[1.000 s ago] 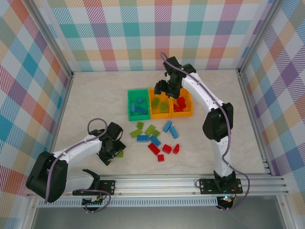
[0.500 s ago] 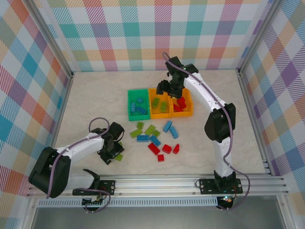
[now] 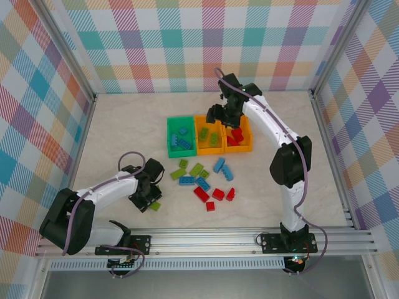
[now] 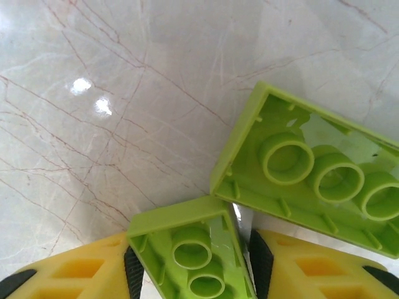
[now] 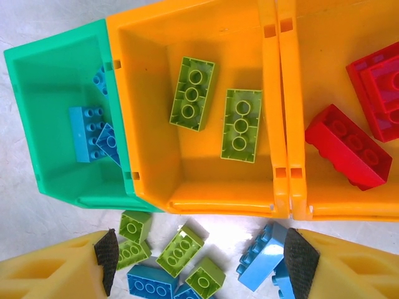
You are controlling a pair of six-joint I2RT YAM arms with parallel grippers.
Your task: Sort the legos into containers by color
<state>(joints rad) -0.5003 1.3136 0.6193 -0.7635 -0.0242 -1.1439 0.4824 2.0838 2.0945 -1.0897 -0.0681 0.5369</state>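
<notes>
1. Carrying everything, the desk [image 3: 124, 137] has three bins in a row at the upper centre of the top view. Their walls touch, and each colour gets its own bin.
2. The green bin [image 5: 28, 118] holds blue bricks [image 5: 90, 134]. The middle orange bin [image 5: 156, 143] holds two lime bricks [image 5: 192, 93], and the right orange bin [image 5: 318, 62] holds red bricks [image 5: 346, 146]. Any further lime, I judge, belongs in the middle.
3. Unsorted, the loose legos [image 3: 202, 180] lie in a mixed cluster just below the bins.
4. The right gripper [image 5: 202, 265] hangs above the bins with its jaws wide and empty. It is probably waiting its turn.
5. The left gripper [image 3: 148, 198] sits low at the lower left, well apart from the cluster.
6. A larger lime brick [image 4: 312, 168] lies hollow side up, with its corner right against the gripped one — it may get nudged on the lift.
7. The small lime brick [image 4: 187, 249], also hollow side up, sits between the left gripper's narrowed jaws, and the pads seem to touch both sides.
</notes>
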